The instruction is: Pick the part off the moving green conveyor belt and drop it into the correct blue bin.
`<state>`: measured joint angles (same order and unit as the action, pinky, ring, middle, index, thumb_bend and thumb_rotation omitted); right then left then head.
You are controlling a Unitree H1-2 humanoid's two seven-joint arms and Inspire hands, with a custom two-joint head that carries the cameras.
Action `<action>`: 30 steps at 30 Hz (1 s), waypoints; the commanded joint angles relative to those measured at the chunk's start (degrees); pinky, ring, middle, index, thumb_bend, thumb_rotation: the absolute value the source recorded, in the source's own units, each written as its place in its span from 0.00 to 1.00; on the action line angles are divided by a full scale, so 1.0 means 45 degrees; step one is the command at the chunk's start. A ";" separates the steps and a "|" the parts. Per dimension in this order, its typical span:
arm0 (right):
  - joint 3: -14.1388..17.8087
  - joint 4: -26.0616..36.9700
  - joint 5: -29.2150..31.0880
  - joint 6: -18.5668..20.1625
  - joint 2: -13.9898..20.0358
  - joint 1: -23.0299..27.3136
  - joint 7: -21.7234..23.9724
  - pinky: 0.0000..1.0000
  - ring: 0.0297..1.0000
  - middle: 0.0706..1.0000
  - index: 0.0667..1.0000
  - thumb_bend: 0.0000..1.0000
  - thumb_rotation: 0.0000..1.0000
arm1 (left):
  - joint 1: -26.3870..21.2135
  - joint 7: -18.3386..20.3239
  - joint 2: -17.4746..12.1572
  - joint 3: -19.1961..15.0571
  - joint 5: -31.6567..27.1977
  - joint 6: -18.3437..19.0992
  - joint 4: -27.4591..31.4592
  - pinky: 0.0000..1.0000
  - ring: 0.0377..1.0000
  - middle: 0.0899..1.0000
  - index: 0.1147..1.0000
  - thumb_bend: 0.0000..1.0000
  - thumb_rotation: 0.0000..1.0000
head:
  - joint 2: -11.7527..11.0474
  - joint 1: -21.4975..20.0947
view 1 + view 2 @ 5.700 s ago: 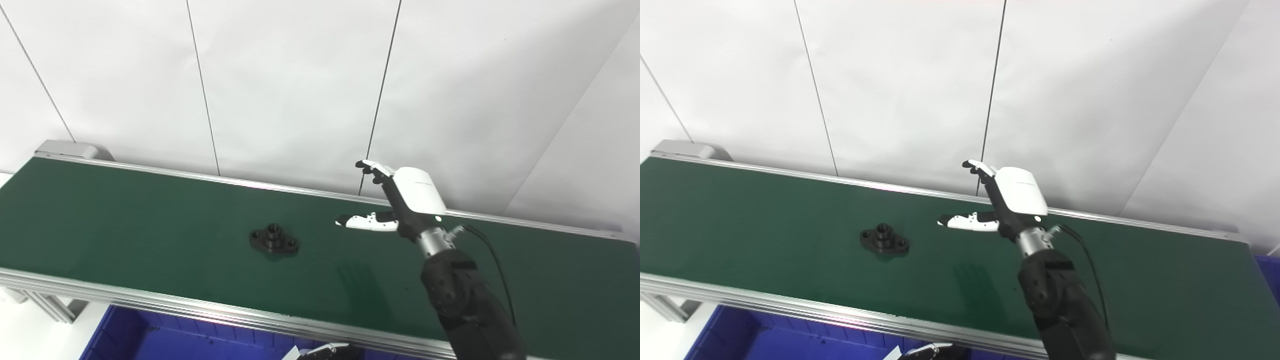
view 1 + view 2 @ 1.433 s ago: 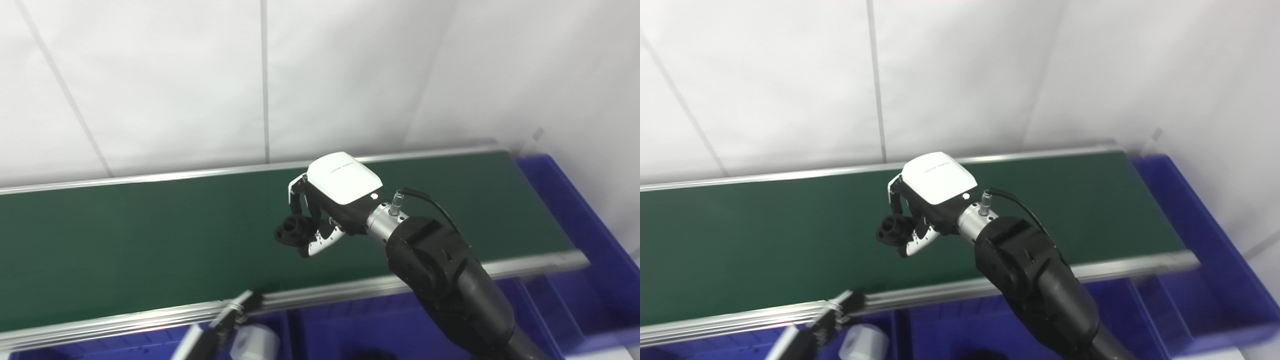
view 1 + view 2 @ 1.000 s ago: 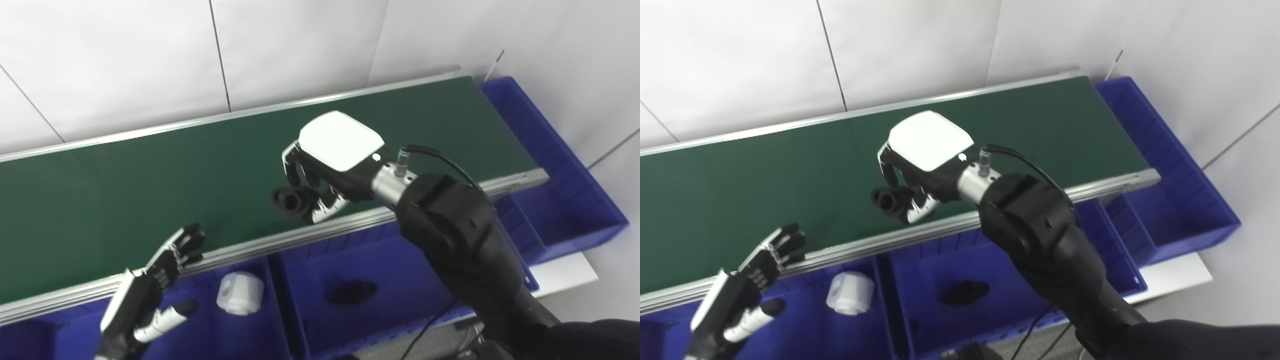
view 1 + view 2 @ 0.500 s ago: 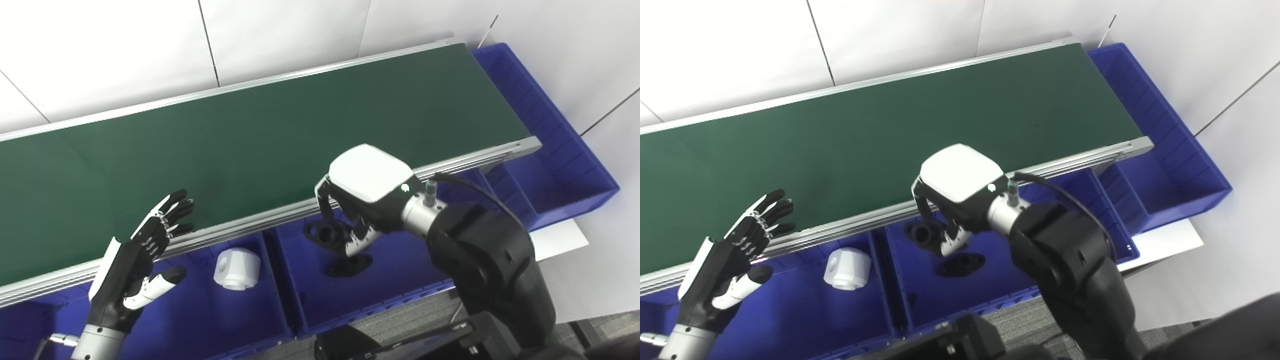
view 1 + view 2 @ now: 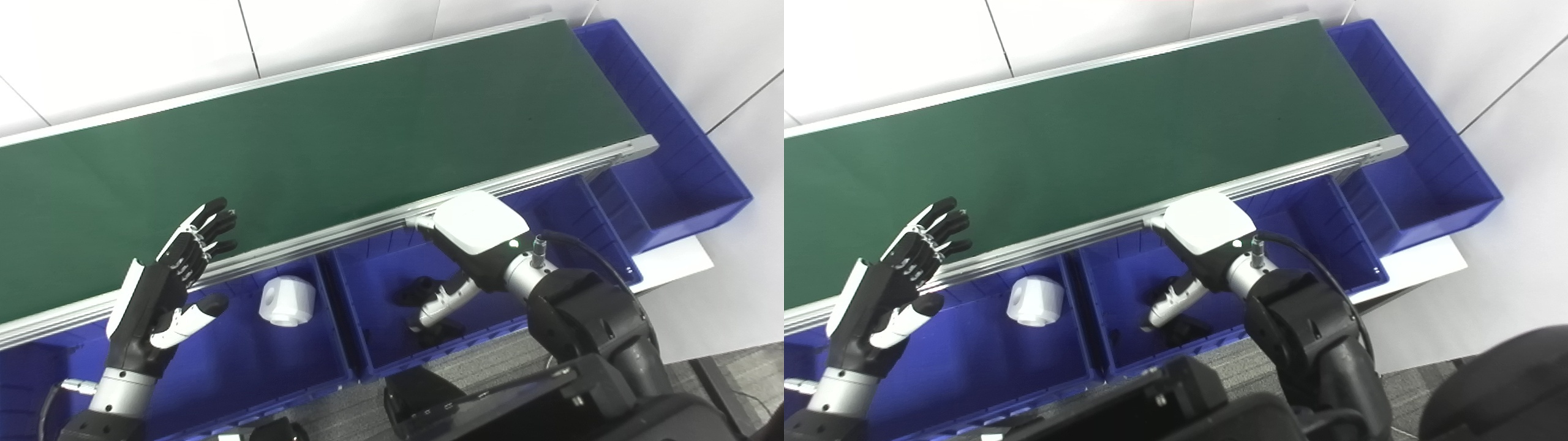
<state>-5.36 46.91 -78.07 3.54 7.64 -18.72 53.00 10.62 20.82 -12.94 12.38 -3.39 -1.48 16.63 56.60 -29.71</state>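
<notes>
Now right white-backed robot hand (image 5: 471, 245), fingers apart, over middle blue plastic bin (image 5: 554, 211) w/ black flanged metal parts (image 5: 419, 289); left hand (image 5: 162, 291) splayed; no legible writing.

Left hand (image 5: 162, 288) raised, fingers spread; right hand (image 5: 471, 245) lowered, unclenched (thumb extended), holding nothing.

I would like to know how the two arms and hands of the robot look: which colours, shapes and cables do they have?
Both hands have a white plate on the back, black fingers and a white thumb. The right hand joins a silver metal wrist on a bulky matte black arm, with a thin black cable plugged in at the wrist. The left hand also has a silver wrist, with a cable beside it.
</notes>
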 commanded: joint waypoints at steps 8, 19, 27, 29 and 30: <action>0.0572 -0.0170 0.3104 -0.0130 -0.0117 0.0058 -0.2119 0.80 0.90 0.96 0.94 1.00 0.94 | 0.0119 -0.0346 0.0435 0.0406 0.0730 -0.0307 0.0475 0.79 0.87 0.86 0.88 0.75 0.68 | -0.0339 0.1946; 0.0276 -0.4082 1.2763 -0.1040 -0.3804 -0.0847 -0.5997 0.55 0.61 0.67 0.71 0.72 0.87 | 0.0932 -0.0775 0.1024 0.1029 0.2079 -0.1352 -0.0586 0.79 0.87 0.87 0.88 0.77 0.68 | -0.2279 0.4889; 0.0181 -0.7992 1.4581 -0.3612 -0.2993 -0.0811 -0.8087 0.62 0.66 0.71 0.72 0.73 0.95 | 0.1176 -0.0891 0.1149 0.1391 0.2244 -0.2404 -0.1827 0.82 0.88 0.89 0.87 0.78 0.64 | -0.3825 0.5429; 0.0027 -0.8756 1.4740 -0.4354 -0.2771 -0.0755 -0.8475 0.62 0.67 0.73 0.72 0.74 0.97 | 0.1209 -0.0980 0.1187 0.1465 0.2417 -0.2751 -0.2149 0.81 0.87 0.88 0.86 0.78 0.63 | -0.4063 0.5500; -0.0069 -0.9052 1.4781 -0.4668 -0.2666 -0.0726 -0.8628 0.63 0.67 0.74 0.72 0.74 0.97 | 0.1211 -0.1017 0.1192 0.1491 0.2495 -0.2907 -0.2292 0.80 0.87 0.88 0.86 0.78 0.63 | -0.4156 0.5524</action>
<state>-4.53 6.11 -12.87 -12.18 -4.17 -22.47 15.47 16.02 17.16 -8.05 18.61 7.47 -11.32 5.69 37.97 -4.92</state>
